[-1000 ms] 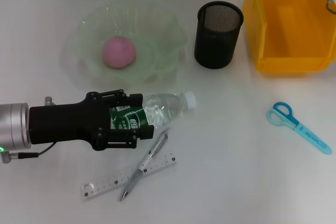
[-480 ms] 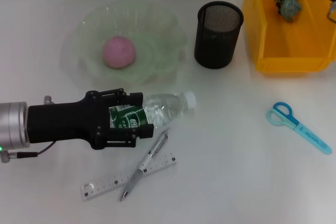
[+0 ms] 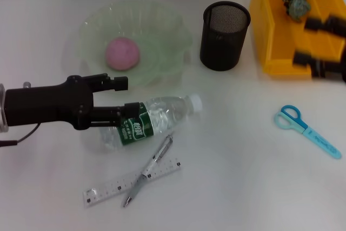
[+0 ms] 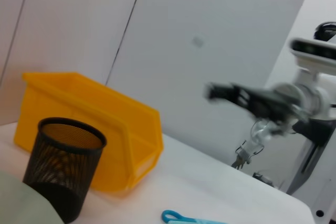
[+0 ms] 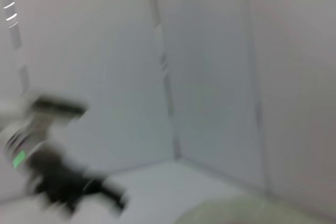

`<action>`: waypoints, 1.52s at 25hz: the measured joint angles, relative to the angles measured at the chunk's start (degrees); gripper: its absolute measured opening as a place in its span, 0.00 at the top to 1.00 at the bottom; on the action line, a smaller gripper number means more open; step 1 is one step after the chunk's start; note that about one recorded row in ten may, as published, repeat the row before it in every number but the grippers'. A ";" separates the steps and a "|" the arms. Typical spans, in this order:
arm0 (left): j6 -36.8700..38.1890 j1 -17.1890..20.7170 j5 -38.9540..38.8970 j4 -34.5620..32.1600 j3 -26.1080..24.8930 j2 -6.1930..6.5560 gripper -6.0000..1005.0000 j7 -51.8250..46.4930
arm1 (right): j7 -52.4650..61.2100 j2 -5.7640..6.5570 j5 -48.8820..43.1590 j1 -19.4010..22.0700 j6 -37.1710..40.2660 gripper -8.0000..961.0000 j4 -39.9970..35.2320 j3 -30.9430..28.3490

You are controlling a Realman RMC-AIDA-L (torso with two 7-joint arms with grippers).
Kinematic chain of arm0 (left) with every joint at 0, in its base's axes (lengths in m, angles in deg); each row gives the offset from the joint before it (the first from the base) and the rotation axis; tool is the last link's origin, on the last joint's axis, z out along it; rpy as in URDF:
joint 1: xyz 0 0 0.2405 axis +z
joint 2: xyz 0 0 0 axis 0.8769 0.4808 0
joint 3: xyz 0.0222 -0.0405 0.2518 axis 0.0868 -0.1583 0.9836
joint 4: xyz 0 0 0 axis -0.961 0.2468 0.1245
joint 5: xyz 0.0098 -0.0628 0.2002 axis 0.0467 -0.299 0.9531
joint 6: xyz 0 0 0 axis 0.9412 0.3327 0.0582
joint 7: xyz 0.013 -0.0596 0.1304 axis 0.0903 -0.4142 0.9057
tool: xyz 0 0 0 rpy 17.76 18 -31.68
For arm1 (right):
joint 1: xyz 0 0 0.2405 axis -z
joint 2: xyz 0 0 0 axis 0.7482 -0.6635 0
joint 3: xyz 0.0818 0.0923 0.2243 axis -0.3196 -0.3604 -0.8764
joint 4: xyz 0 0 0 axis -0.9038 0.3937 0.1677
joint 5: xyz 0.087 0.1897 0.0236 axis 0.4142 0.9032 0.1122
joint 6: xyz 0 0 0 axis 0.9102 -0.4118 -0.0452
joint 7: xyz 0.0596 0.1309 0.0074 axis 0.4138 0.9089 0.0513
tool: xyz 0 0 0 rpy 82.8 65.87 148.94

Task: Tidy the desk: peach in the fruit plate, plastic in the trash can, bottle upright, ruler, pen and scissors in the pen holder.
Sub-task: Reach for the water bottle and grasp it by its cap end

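Left end effector open, above bottle

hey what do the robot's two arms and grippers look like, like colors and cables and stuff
The left gripper is matte black with slim, blocky fingers on a boxy black body, which joins a silver-grey metal cylinder near the wrist; a thin dark cable loops beneath it. The right gripper is also black with blocky finger segments, seen blurred in the head view. In the left wrist view its arm shows white and silver-grey links with black joints and a dangling cable.
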 joint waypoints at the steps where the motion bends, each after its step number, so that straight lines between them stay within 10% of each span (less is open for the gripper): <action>1: -0.11 -0.02 0.34 -0.78 0.05 -0.10 0.17 -0.75 | -1.00 0.03 -2.93 0.38 2.32 0.12 0.21 -1.06; 11: -4.43 -4.39 12.32 -15.40 1.46 -4.44 0.17 -13.76 | -7.52 1.04 -13.74 1.34 4.13 0.12 11.00 -4.95; 15: -17.71 -14.79 20.37 -17.10 18.89 -4.37 0.17 -26.50 | -7.10 1.11 -17.72 1.48 4.19 0.12 11.39 -5.04; 21: -24.72 -20.75 27.57 -16.67 29.36 -4.84 0.17 -35.02 | -7.37 0.60 -18.25 2.83 2.59 0.12 12.11 -6.36; 38: -34.61 -22.85 33.79 -15.98 45.85 -4.81 0.17 -46.08 | -7.57 0.32 -18.40 2.67 0.70 0.13 13.55 -6.48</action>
